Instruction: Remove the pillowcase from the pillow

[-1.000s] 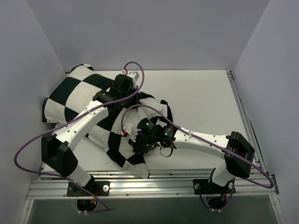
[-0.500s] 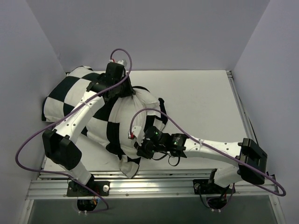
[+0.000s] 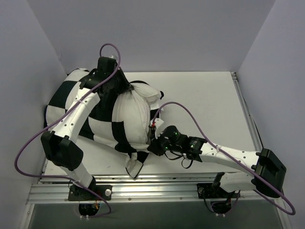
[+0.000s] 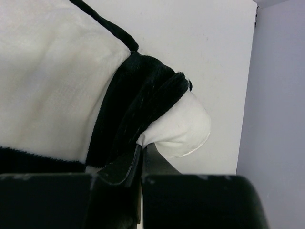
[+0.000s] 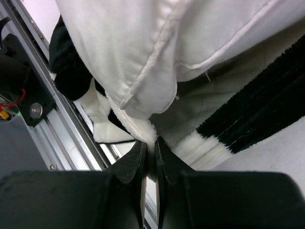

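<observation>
The black-and-white checkered pillowcase (image 3: 71, 95) lies bunched at the table's left side. The plain white pillow (image 3: 136, 117) bulges out of it in the middle. My left gripper (image 3: 127, 89) is at the pillow's far end. In the left wrist view it (image 4: 142, 151) is shut on a smooth white pillow corner (image 4: 183, 126), with black pillowcase fabric (image 4: 138, 100) gathered behind it. My right gripper (image 3: 150, 144) is at the near end. In the right wrist view it (image 5: 149, 145) is shut on the fuzzy edge of the pillowcase (image 5: 252, 114), just below the pillow (image 5: 143, 47).
The white table (image 3: 205, 105) stretches to the right of the pillow. An aluminium rail (image 3: 157, 188) runs along the near edge and also shows in the right wrist view (image 5: 43, 105). Grey walls close in on the left, back and right.
My left gripper has moved toward the back left with its hold. My right gripper has moved toward the right with the fabric. More of the white pillow shows.
</observation>
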### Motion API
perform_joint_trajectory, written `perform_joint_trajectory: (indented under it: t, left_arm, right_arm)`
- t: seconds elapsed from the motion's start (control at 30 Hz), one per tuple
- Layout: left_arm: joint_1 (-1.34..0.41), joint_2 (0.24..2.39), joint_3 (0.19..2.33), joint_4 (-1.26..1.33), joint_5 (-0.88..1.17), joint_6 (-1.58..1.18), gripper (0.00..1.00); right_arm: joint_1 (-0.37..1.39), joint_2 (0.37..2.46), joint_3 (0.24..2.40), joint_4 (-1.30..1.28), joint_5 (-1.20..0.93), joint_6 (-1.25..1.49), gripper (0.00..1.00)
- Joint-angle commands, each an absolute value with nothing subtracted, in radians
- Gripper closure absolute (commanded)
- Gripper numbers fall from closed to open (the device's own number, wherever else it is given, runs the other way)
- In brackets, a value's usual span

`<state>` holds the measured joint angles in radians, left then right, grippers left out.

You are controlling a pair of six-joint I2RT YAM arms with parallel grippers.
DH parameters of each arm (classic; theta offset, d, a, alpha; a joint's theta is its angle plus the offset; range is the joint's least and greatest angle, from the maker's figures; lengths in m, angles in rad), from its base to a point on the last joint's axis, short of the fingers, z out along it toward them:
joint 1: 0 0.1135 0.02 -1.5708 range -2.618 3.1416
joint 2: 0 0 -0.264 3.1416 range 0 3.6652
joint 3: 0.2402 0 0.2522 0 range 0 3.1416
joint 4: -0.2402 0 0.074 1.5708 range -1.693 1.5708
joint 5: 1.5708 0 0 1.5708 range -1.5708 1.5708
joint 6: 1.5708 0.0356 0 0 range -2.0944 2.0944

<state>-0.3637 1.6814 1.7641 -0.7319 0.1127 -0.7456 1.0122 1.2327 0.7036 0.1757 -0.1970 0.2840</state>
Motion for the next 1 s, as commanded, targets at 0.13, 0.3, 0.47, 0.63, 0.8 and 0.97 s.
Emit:
perform_joint_trajectory:
  t: [0.13,0.3,0.47,0.63,0.8,0.97]
  left_arm:
    - [-0.268,1.615,1.803,-0.495,0.087,-0.718,0.98]
    - [-0.399,1.517,1.634,-0.485,0.097,-0.531,0.94]
    - [-0.492,1.313,1.314,-0.362,0.009,-0.434,0.55]
    - [-0.570,1.145,1.157,-0.273,-0.026,-0.356,0.24]
    - [-0.748,1.095,1.080,-0.239,-0.101,-0.178,0.18]
    - [-0.948,1.111,1.019,-0.207,-0.241,-0.016,0.14]
  right_arm:
    - [1.023,1.270,0.655,-0.061,-0.293,0.416,1.00]
    - [1.019,1.169,0.702,-0.019,-0.149,0.393,1.00]
    - [0.956,1.131,0.707,0.084,-0.138,0.361,1.00]
    - [0.930,1.180,0.661,0.205,-0.196,0.345,1.00]
    - [0.920,1.201,0.624,0.279,-0.233,0.364,1.00]
    - [0.919,1.167,0.618,0.272,-0.230,0.362,1.00]
